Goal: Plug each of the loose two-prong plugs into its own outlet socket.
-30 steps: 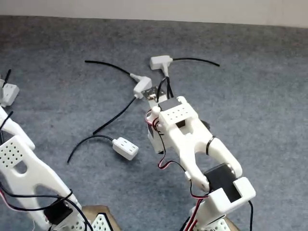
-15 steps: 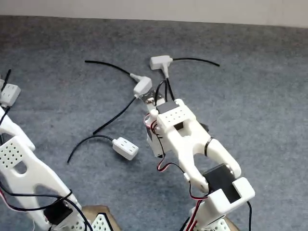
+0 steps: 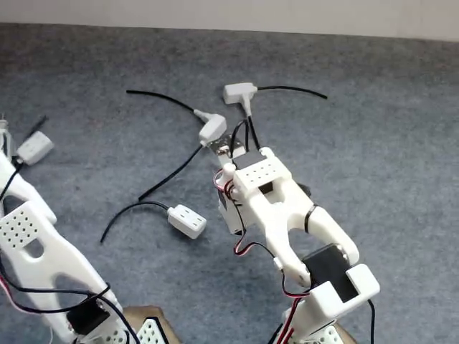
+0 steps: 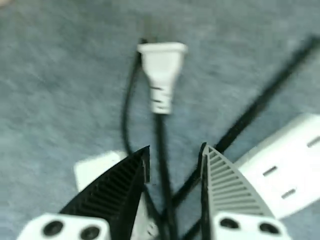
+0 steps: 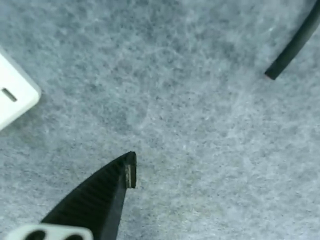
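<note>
In the left wrist view my left gripper (image 4: 173, 150) is open just above the carpet, with a black cord (image 4: 162, 175) running between its fingers. That cord leads to a white two-prong plug (image 4: 161, 70) lying ahead, and a white outlet block (image 4: 285, 170) lies close beside the gripper. The high view shows a white outlet (image 3: 34, 147) by the left arm at the table's left edge. My right gripper (image 3: 228, 145) hangs low next to another white outlet (image 3: 212, 128). One black finger (image 5: 112, 192) shows over bare carpet, so the jaws stand wide open and hold nothing.
A T-shaped white plug (image 3: 239, 92) with a cord lies at the back. A three-slot outlet (image 3: 188, 220) with a curved cord lies mid-table. Loose black cords cross the grey carpet. A white block's corner (image 5: 12, 100) and a cord end (image 5: 295, 47) lie near the right gripper.
The white outlet at the left edge has shifted right and turned. The right arm edged slightly toward the mid-table outlet a second ago and has since kept still.
</note>
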`<state>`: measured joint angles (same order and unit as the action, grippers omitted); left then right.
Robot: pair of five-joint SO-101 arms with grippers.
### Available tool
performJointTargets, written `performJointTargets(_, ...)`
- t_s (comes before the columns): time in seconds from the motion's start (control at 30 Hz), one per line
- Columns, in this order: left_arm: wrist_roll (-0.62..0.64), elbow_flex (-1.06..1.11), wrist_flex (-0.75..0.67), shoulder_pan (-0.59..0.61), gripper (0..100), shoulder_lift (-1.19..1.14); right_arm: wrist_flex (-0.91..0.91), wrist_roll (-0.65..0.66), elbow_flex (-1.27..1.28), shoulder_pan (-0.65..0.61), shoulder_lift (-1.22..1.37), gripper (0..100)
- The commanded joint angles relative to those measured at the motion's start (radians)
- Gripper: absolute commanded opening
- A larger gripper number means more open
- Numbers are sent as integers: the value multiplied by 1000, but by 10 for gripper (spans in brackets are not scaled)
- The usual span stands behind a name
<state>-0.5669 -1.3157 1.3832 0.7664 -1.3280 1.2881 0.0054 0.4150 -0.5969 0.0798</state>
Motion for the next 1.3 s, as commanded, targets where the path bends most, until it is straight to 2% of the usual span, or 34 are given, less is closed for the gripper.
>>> performJointTargets(0.0, -9, 8, 78, -68, 203, -1, -2, 11, -4, -10, -13, 589)
performJointTargets(0.17, -12, 8, 21, -31, 203, -2, -1, 11, -4, -10, -13, 589)
performJointTargets(0.4, -12, 7, -118, 81, 203, -1, -1, 11, -4, -10, -15, 589)
performJointTargets(0.6, -8, 16, -120, 87, 196, -4, -1, 26, -4, -10, -15, 589)
performJointTargets(0.83, -6, 7, -21, 25, 4, 4, 21, 29, -4, -10, -15, 589)
performJointTargets(0.97, 91, 5, -32, 74, 93, 5, 21, 31, -4, -7, -15, 589)
performJointTargets(1.1, 221, 5, -114, 134, 189, 5, 21, 31, -4, -8, -15, 589)
performJointTargets(1.27, 310, 13, -150, 160, 201, -1, 21, 31, -4, -10, -15, 589)
